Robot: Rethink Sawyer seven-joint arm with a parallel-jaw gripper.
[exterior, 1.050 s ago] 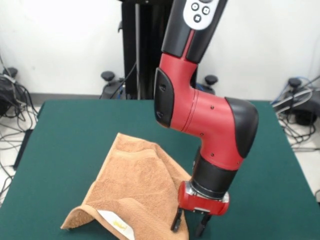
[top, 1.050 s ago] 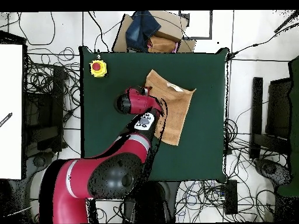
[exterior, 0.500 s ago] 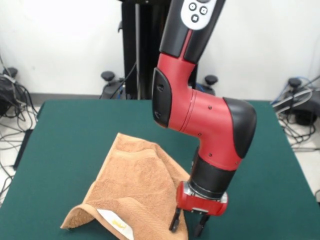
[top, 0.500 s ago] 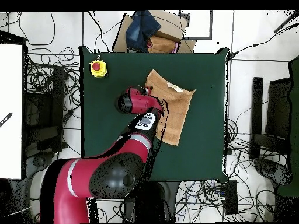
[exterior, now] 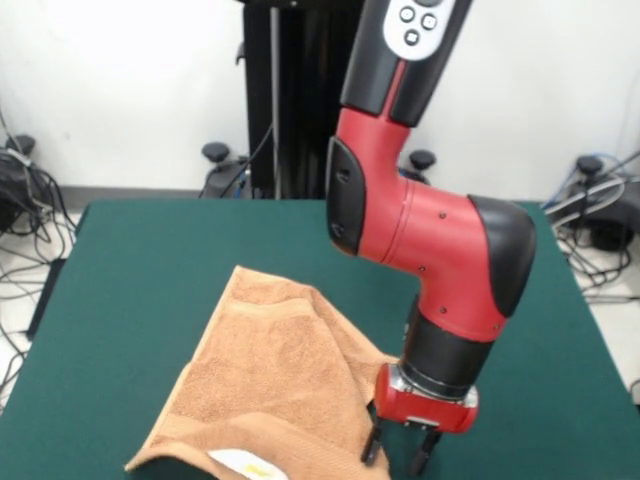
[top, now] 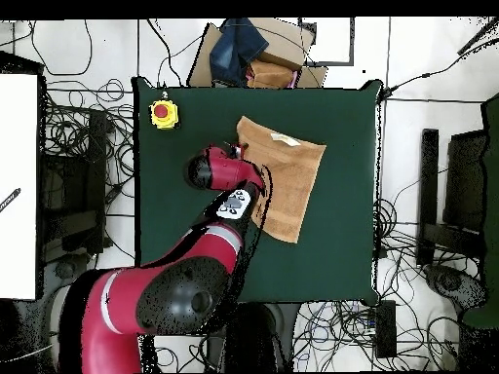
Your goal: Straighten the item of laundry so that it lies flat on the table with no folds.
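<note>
The tan-orange towel [exterior: 270, 375] lies rumpled on the green table [exterior: 140, 260], with a raised fold running along its right side. Its white label [exterior: 245, 463] shows at the near edge. My gripper [exterior: 395, 458] points down at the towel's near right corner and is open, with green table showing between its two fingers. The finger on the left in the front view touches the towel's edge. From overhead the towel [top: 287, 180] is a slanted rectangle with its label [top: 286, 139] near one short end, and the red wrist [top: 219, 168] partly hides the gripper.
A yellow box with a red button [top: 164, 113] sits at a table corner. Cardboard and blue cloth [top: 249, 49] lie just beyond the table edge. Cables run around the table on the floor. The black pedestal [exterior: 290, 100] stands behind the arm.
The gripper has shifted right in the front view, dragging the towel's near corner with it. The towel's near edge now lies flatter and the label has moved right.
</note>
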